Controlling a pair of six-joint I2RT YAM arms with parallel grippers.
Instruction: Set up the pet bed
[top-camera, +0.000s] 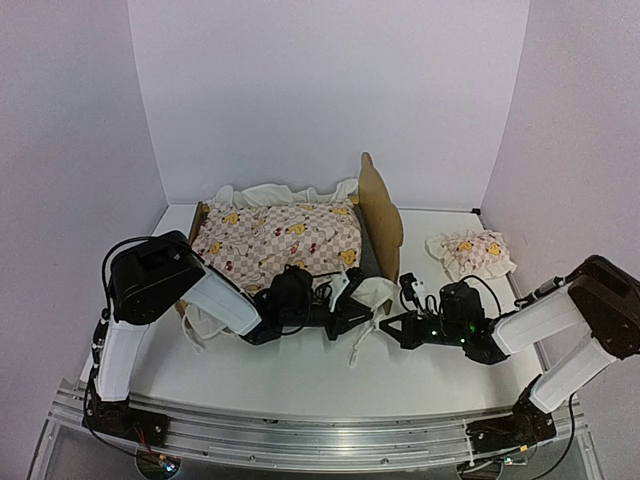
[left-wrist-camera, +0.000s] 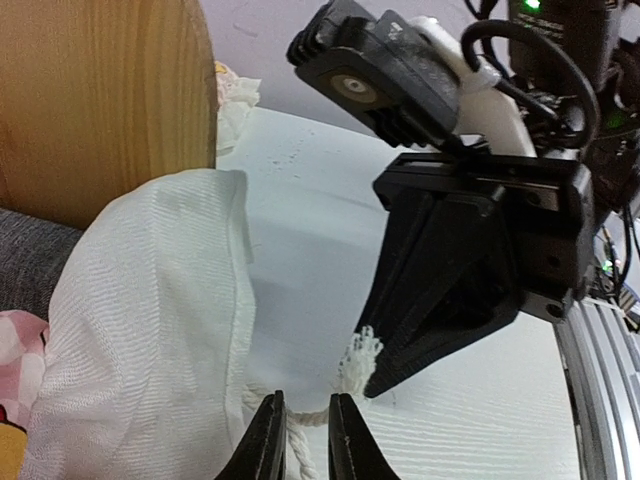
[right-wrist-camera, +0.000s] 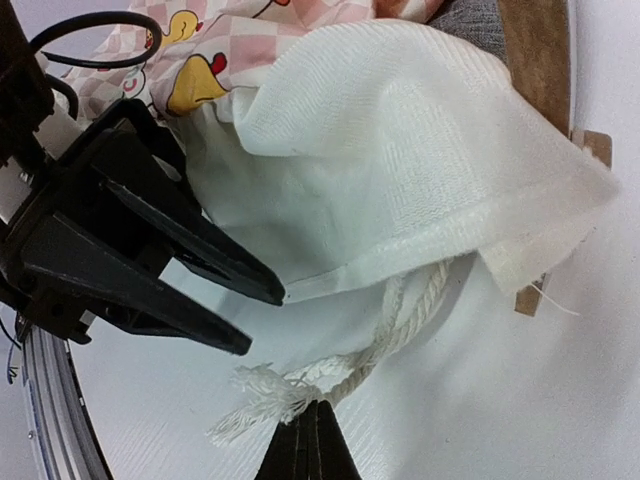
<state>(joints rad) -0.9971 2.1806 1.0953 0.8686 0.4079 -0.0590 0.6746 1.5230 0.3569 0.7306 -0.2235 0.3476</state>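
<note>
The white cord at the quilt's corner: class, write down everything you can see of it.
The white cord is twisted, cotton-like rope, frayed into a tuft at its free end. It emerges from under the cream ruffle and is held up above the white table. The right pincer is shut on it near the tuft; the open left pincer is close by it.

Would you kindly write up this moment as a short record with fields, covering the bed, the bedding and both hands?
pet bed: on the table, headboard upright
quilt: spread over the bed
white fabric: hangs over the bed's near corner by the headboard
cord: trails from under the white fabric to the right hand
pillow: on the table, apart from the bed
left hand: open, tips near the cord
right hand: shut on the cord's frayed end
</note>
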